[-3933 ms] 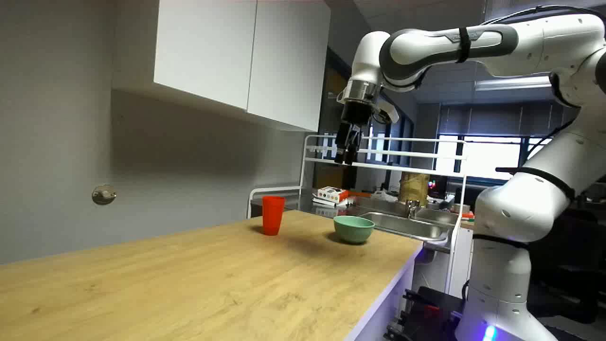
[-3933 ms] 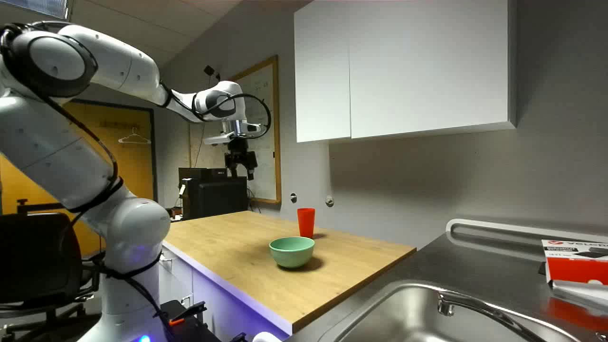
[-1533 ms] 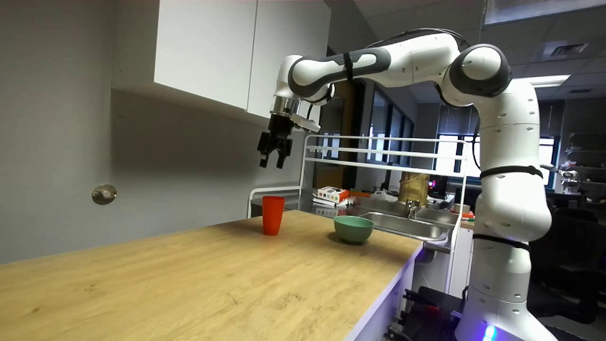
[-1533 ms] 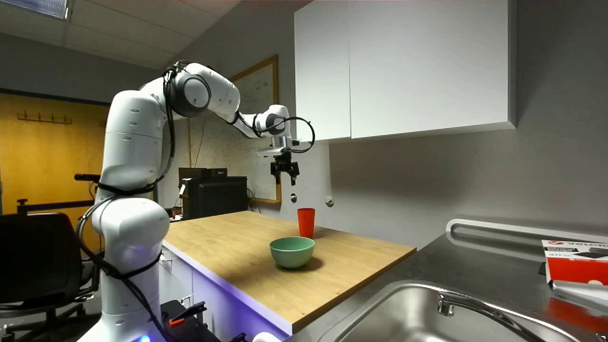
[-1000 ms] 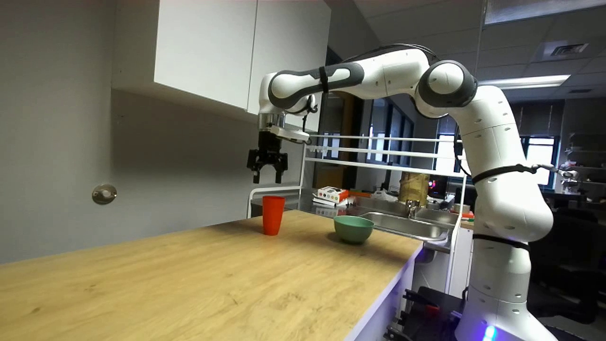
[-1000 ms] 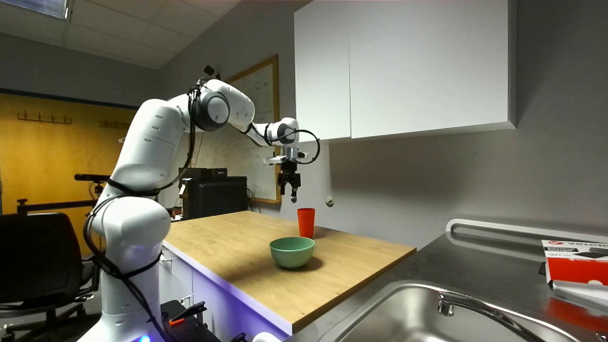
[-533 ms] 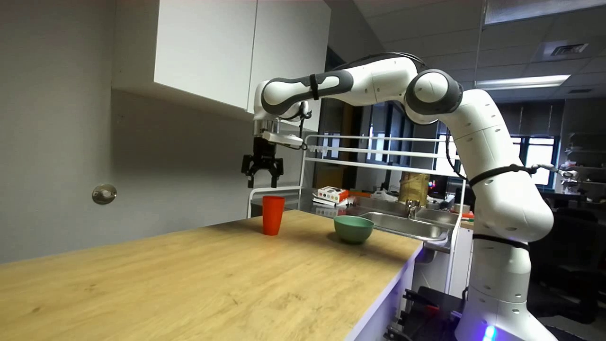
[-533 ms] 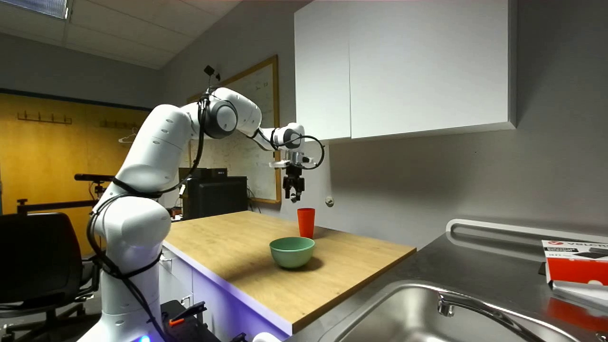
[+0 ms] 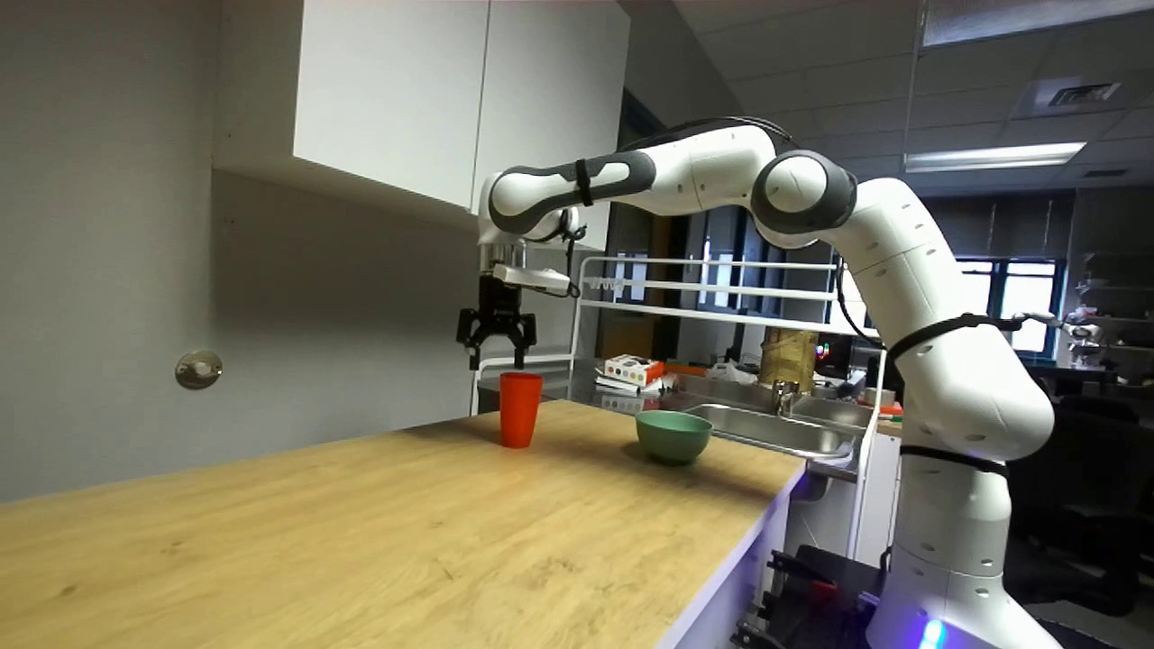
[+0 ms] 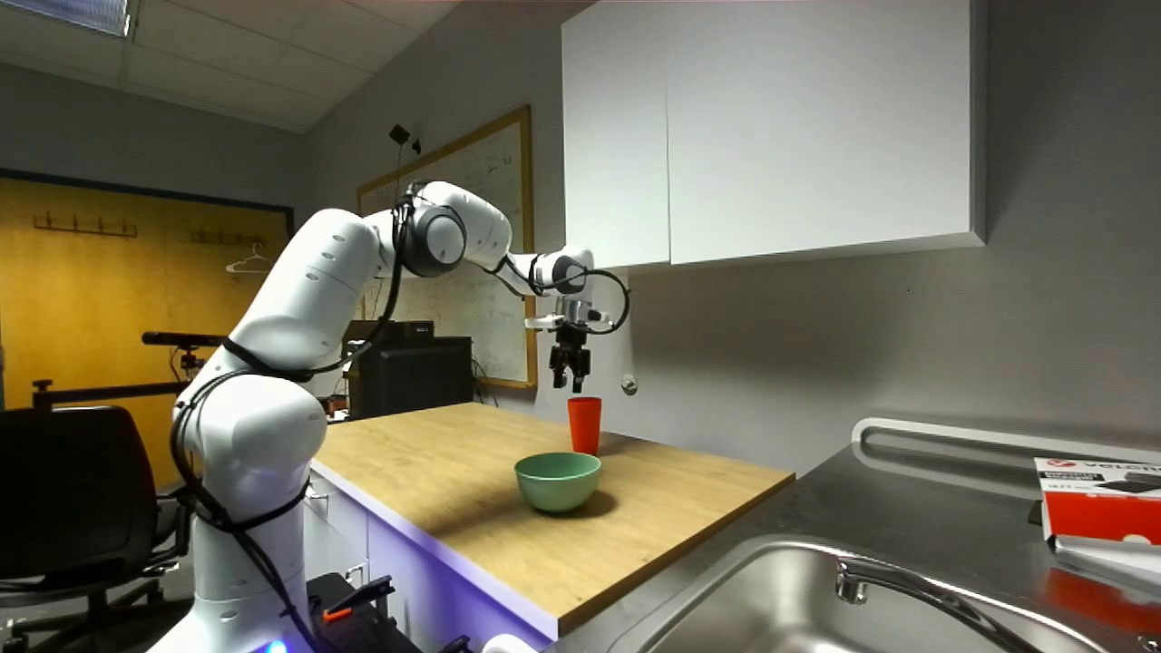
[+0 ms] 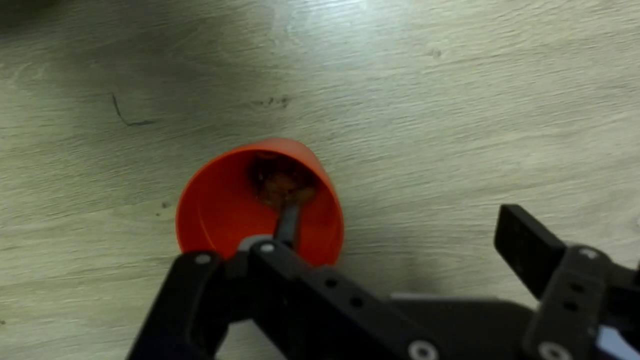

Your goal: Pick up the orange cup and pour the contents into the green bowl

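The orange cup (image 9: 520, 411) stands upright on the wooden counter; it also shows in an exterior view (image 10: 585, 426). In the wrist view the cup (image 11: 220, 212) shows small brown pieces at its bottom. My gripper (image 9: 497, 362) is open and empty, pointing down just above cup height; it also shows in an exterior view (image 10: 569, 384). In the wrist view one finger of the gripper (image 11: 400, 235) overlaps the cup's mouth, and the gap between the fingers lies beside the cup. The green bowl (image 9: 673, 439) sits upright near the counter's end, also in an exterior view (image 10: 557, 483).
A white wall cabinet (image 9: 388, 99) hangs over the counter (image 9: 433, 541), close to the arm's wrist. A white rack (image 9: 730, 317) and a metal sink (image 9: 766, 431) lie beyond the bowl. A red and white box (image 10: 1102, 508) lies beside the sink.
My gripper has moved across toward the wall and down to just above the cup. It has turned so that its open fingers show spread. The cup and bowl have not moved.
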